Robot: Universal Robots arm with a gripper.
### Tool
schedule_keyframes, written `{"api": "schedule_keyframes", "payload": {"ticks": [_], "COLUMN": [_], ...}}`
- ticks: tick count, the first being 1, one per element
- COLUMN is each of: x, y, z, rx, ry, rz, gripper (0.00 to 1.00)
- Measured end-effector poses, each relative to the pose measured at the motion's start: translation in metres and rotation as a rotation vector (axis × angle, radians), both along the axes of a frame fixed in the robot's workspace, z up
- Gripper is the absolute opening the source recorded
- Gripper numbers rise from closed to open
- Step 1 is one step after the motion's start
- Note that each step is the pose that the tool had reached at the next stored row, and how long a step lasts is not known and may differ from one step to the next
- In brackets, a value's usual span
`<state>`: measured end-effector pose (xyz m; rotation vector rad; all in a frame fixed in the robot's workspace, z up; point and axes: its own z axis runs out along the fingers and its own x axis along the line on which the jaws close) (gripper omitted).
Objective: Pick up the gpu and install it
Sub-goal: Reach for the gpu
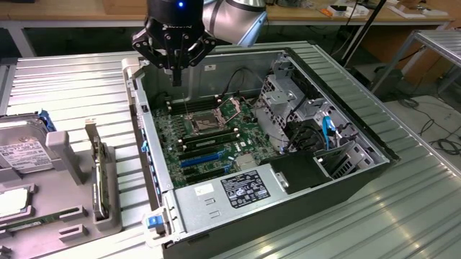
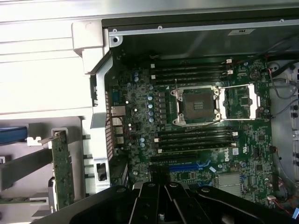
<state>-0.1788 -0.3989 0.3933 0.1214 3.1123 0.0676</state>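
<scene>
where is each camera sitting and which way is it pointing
Exterior view: off the arm, raised, angled down on the open computer case; the arm and shut gripper hang above it.
Wrist view: on the wrist, looking down onto the motherboard; the gripper shows dark.
Shared: the cpu socket, and the gpu standing upright in a holder beside the case.

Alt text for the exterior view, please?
A robot's shut pincer hangs over an open computer case, above the green main board. The graphics card stands upright in a grey holder at the exterior view's left.
</scene>
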Motion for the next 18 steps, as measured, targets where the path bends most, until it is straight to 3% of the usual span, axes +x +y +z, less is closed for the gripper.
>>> {"api": "schedule_keyframes", "payload": {"ticks": [18], "x": [-0.02], "y": [0.0], "z": [0.0], "rx": [0.0], "ry": [0.0], "rz": [0.0], "gripper": [0.11]}}
